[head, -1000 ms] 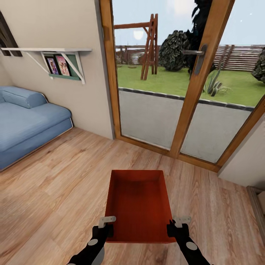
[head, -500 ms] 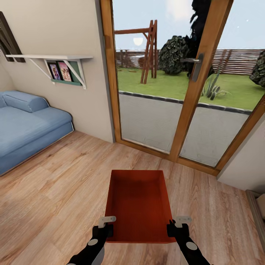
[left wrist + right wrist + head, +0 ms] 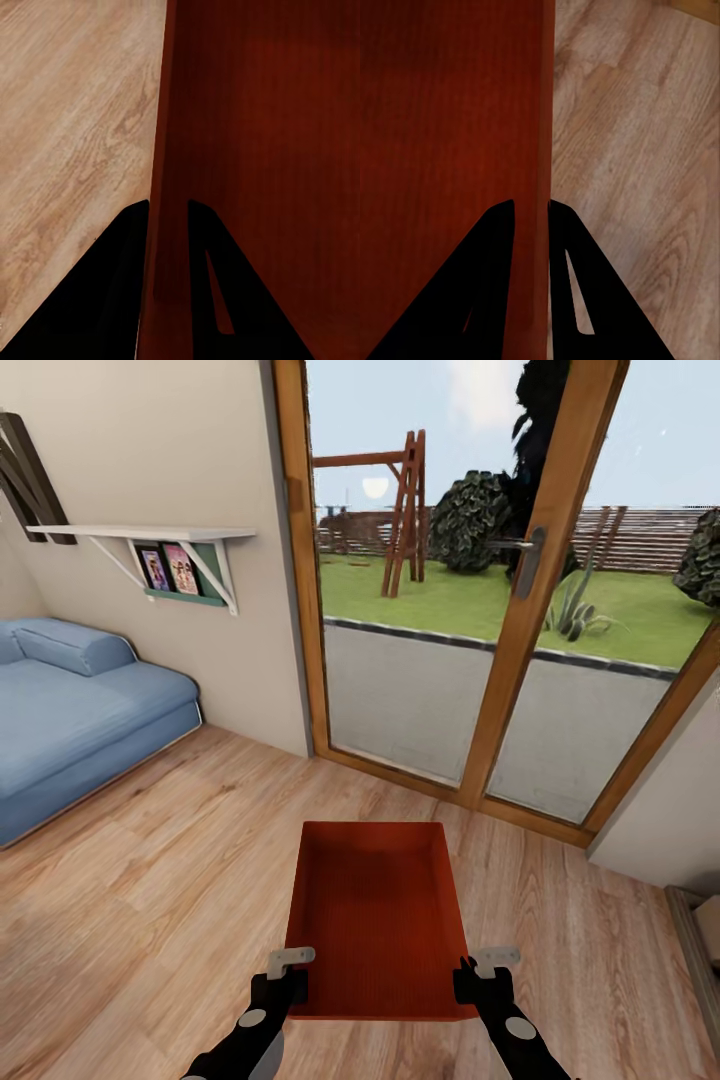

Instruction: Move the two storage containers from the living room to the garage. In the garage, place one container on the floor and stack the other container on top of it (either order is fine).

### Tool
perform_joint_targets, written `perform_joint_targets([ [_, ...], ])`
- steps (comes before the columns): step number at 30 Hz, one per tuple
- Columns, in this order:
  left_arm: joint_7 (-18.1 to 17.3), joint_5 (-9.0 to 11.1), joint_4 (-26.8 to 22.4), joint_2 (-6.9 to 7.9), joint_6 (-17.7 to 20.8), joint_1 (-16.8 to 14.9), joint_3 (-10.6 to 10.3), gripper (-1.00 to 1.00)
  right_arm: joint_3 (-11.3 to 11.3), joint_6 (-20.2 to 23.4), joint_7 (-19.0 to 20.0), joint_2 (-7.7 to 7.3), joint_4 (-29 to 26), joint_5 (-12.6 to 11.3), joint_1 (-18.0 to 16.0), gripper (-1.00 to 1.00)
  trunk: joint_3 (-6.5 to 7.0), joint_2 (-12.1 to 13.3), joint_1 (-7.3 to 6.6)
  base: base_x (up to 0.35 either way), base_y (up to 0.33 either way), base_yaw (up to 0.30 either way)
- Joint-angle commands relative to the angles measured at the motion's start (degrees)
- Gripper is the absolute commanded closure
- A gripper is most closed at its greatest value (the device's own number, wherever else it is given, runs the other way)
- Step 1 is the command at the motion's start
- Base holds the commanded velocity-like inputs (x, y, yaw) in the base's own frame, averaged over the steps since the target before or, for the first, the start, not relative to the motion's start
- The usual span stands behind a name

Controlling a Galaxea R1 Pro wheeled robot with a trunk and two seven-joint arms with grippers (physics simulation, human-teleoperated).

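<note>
You have one orange-red storage container (image 3: 377, 915) held out in front of you, open top up and empty, above the light wood plank floor (image 3: 150, 880) of the living room. Your left gripper (image 3: 286, 972) is clamped on the container's left wall near the near corner, one finger inside and one outside, as the left wrist view shows with the thin wall (image 3: 166, 247) pinched between the dark fingers (image 3: 112, 292). Your right gripper (image 3: 484, 970) pinches the right wall (image 3: 532, 247) the same way. Straight ahead, beyond the container, stand wood-framed glass doors (image 3: 520, 660) with a metal handle (image 3: 525, 560), shut across your path, a garden with a wooden swing frame (image 3: 405, 500) beyond them. To your left sits a blue sofa (image 3: 70, 710) against the wall, with a white shelf (image 3: 150, 540) above it.
</note>
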Motion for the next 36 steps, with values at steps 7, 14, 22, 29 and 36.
perform_joint_targets([
  [7,0.37,-0.21,0.10,-0.04,-0.16,-0.05,0.28,1.00,0.36,-0.21,-0.13,0.02,0.01,0.53,-0.02,1.00,1.84,2.80,-1.55,0.000,0.000,0.000],
  [14,0.37,-0.21,0.10,-0.04,-0.16,-0.08,0.28,1.00,0.34,-0.21,0.05,0.02,0.01,0.40,-0.02,1.00,3.72,5.61,-3.08,0.000,0.000,0.000],
  [22,0.37,-0.21,0.10,-0.04,-0.16,-0.05,0.28,1.00,0.31,-0.27,-0.03,0.03,0.01,0.43,-0.02,1.00,5.89,8.82,-4.84,0.000,0.000,0.000],
  [29,0.37,-0.21,0.10,-0.04,-0.16,-0.04,0.28,1.00,0.22,-0.21,0.10,0.02,0.01,0.29,-0.02,1.00,7.79,11.62,-6.38,0.000,0.000,0.000],
  [36,0.37,-0.21,0.10,-0.04,-0.16,-0.02,0.28,1.00,0.23,-0.21,0.12,0.02,0.01,0.28,-0.02,1.00,9.69,14.43,-7.92,0.000,0.000,0.000],
])
